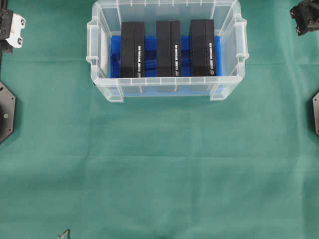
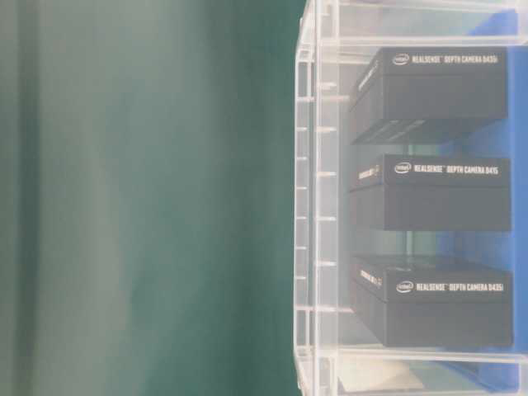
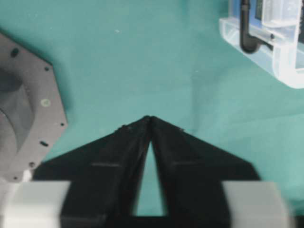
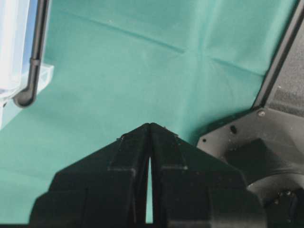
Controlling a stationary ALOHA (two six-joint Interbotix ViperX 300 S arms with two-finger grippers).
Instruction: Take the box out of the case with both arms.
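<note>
**Case holds three boxes; both grippers stand clear at the far corners**

The case [image 1: 167, 92] is a rectangular bin of translucent clear plastic. It sits on the green cloth [image 1: 159, 164] at the far middle of the table. Its rim is ribbed, with moulded handle lugs at the left and right ends. A bright blue lining covers its floor and shows between the contents.

Three black boxes stand inside the case, side by side and apart from one another. The left box [image 1: 132, 49], the middle box [image 1: 168, 48] and the right box [image 1: 202, 47] each run from near to far. Each box carries a line of small white print along one face. In the table-level view the print reads as a depth camera product name. Blue lining is visible in the gaps between the boxes. All three boxes lie within the case walls.

The left gripper [image 3: 149, 118] hangs over bare cloth at the far left, beside a grey arm base [image 3: 23, 109]. Its fingertips meet at a point with nothing between them. A corner of the case shows at the far right of this wrist view.

The right gripper [image 4: 149, 125] hangs over bare cloth at the far right. Its jaws are pressed together and hold nothing. The case edge shows at the left of this wrist view.
</note>
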